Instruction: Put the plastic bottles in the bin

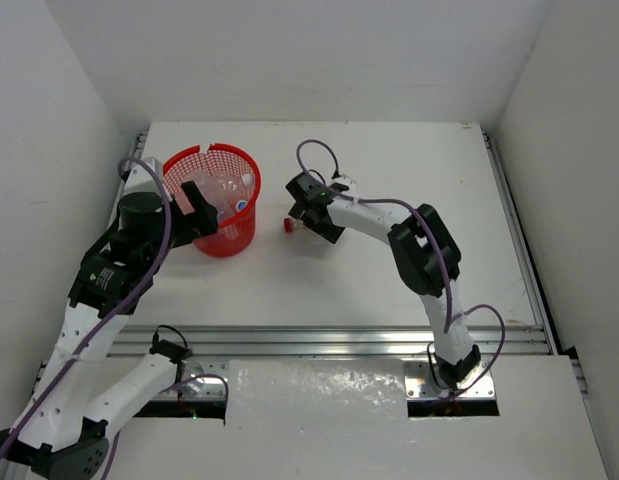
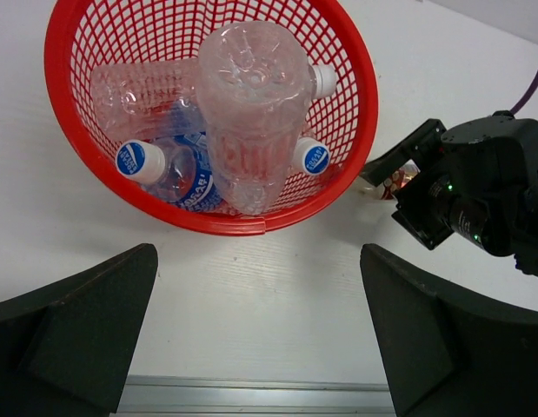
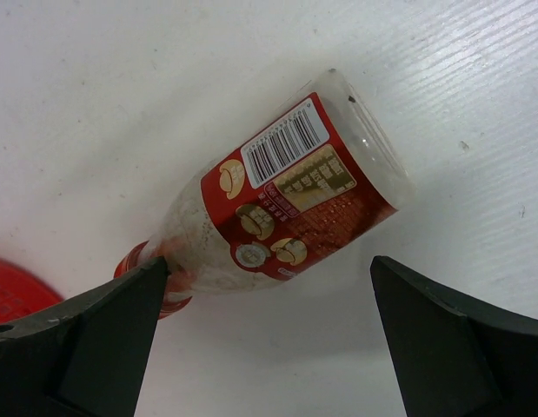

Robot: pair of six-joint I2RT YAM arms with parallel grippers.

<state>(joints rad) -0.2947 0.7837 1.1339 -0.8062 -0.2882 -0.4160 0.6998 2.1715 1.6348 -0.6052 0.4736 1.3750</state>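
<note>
The red mesh bin (image 1: 221, 238) stands at the left of the table and holds several clear bottles. In the left wrist view the bin's rim (image 2: 208, 221) frames a plain bottle (image 2: 251, 113) lying over two blue-label bottles (image 2: 177, 174). My left gripper (image 2: 260, 347) is open and empty, just in front of the bin. A red-label bottle with a red cap (image 3: 286, 204) lies on its side on the table right of the bin; its cap shows in the top view (image 1: 288, 226). My right gripper (image 3: 269, 339) is open just above it, its left finger close by the bottle's neck.
White walls enclose the table on three sides. A metal rail (image 1: 329, 340) runs along the near edge of the table. The right arm's wrist (image 2: 477, 195) sits close to the right of the bin.
</note>
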